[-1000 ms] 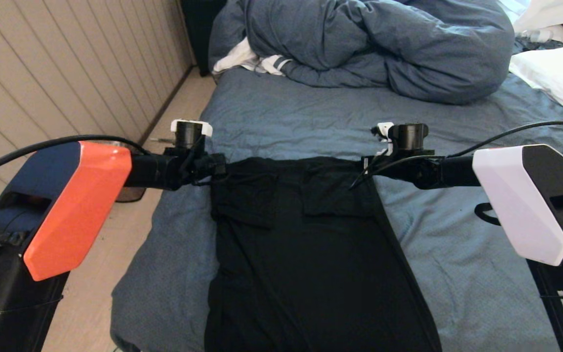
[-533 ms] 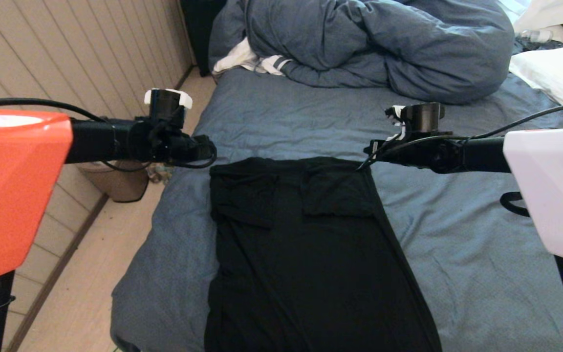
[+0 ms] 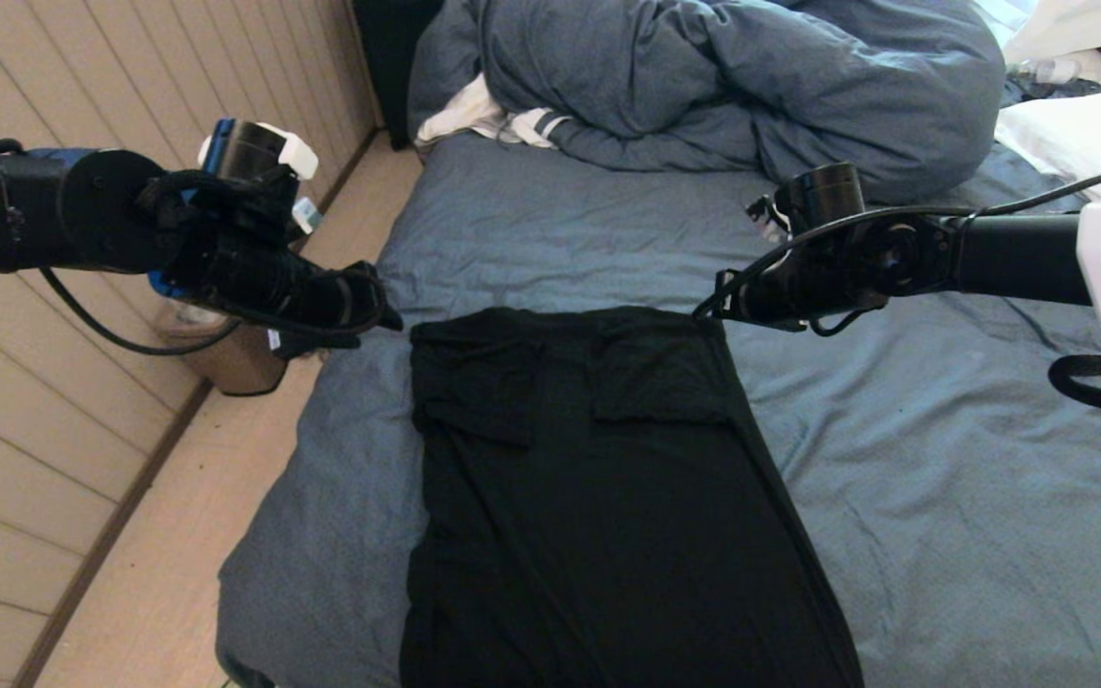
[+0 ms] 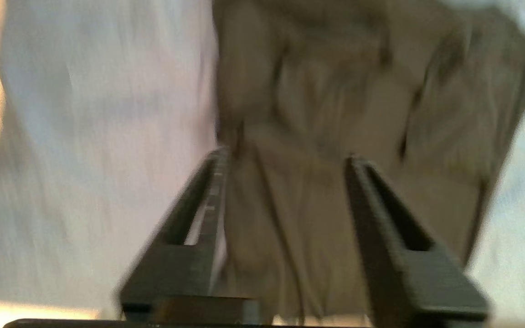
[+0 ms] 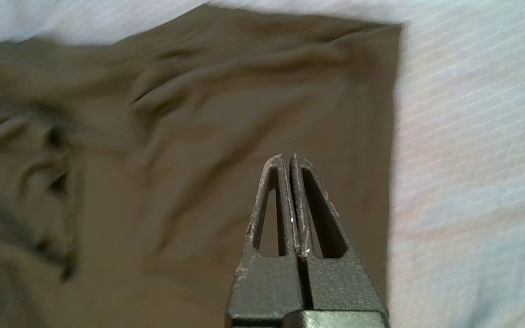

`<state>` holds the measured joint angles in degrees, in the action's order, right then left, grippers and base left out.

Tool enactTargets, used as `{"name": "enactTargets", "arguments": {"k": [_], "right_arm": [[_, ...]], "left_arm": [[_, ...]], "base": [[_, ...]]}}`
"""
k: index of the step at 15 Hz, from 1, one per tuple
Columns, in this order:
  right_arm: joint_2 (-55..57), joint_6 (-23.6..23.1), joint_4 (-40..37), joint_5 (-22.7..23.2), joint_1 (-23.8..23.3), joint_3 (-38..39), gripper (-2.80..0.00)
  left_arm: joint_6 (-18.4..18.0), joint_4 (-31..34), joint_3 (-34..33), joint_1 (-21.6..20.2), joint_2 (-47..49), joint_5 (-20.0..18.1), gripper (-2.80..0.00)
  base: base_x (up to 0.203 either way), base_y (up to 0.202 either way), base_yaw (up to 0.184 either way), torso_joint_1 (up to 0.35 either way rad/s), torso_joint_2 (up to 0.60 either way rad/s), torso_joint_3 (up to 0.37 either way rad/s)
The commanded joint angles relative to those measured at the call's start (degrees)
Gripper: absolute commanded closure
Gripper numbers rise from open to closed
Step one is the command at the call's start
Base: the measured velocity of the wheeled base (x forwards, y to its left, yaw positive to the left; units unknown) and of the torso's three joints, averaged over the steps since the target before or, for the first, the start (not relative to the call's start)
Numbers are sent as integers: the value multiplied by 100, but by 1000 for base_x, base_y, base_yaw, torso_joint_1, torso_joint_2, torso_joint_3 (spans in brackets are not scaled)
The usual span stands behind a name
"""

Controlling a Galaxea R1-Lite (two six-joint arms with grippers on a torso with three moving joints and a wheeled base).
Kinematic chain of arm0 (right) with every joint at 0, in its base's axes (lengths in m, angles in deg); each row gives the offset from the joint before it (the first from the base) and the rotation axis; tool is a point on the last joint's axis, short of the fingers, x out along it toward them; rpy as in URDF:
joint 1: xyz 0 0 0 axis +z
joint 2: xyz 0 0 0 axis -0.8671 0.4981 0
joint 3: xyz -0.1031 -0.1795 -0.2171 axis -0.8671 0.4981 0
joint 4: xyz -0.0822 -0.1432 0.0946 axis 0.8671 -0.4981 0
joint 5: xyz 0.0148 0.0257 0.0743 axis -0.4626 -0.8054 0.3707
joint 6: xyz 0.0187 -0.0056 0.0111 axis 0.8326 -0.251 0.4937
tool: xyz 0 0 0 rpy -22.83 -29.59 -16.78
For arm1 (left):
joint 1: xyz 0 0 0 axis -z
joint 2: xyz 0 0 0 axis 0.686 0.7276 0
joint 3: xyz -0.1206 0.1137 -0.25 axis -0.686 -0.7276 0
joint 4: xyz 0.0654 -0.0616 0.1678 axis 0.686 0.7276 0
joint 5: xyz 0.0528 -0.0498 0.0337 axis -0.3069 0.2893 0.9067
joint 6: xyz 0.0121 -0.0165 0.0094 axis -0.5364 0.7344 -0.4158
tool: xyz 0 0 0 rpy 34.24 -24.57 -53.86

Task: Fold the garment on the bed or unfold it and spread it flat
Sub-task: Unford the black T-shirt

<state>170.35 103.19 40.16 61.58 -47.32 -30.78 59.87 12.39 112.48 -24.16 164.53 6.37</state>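
The garment point(image 3: 608, 497), a black T-shirt, lies on the bed point(image 3: 942, 497) as a long panel with its sleeves folded in at the far end. My left gripper point(image 3: 383, 317) hovers just off the shirt's far left corner. In the left wrist view the left gripper point(image 4: 285, 156) is open with nothing between its fingers, above the garment point(image 4: 335, 114). My right gripper point(image 3: 711, 311) hangs over the far right corner. In the right wrist view the right gripper point(image 5: 285, 157) is shut and empty, with the garment point(image 5: 198, 136) below it.
A bunched blue-grey duvet point(image 3: 751, 86) fills the bed's far end, with a white-and-striped cloth point(image 3: 493, 119) beside it. A white pillow point(image 3: 1086, 143) lies far right. A brown bin point(image 3: 230, 361) stands on the floor by the panelled wall point(image 3: 53, 430) at left.
Both arms have risen off the shirt's far corners. The left swung out toward the wall. The right gripper has closed on nothing. The shirt has stayed where it lay.
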Motion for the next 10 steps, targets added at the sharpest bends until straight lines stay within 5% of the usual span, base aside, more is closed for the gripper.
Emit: {"name": "enactTargets", "arguments": {"k": [1, 6, 9, 10], "right_arm": [[-137, 0, -54, -6, 149, 5, 0], [86, -93, -246, -370, 744, -52, 0], [461, -405, -227, -647, 961, -70, 0], [585, -486, -195, -850, 1049, -73, -280]], "left_arm": [[39, -10, -609, 32, -545, -137, 0], [134, -1246, -2395, 46, -1255, -395, 0], [156, -1706, -2873, 45, -1258, -450, 0], [159, -1711, -2952, 45, -1204, -460, 0]], "base": [[0, 0, 0, 0, 0, 0], [0, 0, 0, 0, 0, 0], [0, 0, 0, 0, 0, 0], [0, 0, 0, 0, 0, 0]]}}
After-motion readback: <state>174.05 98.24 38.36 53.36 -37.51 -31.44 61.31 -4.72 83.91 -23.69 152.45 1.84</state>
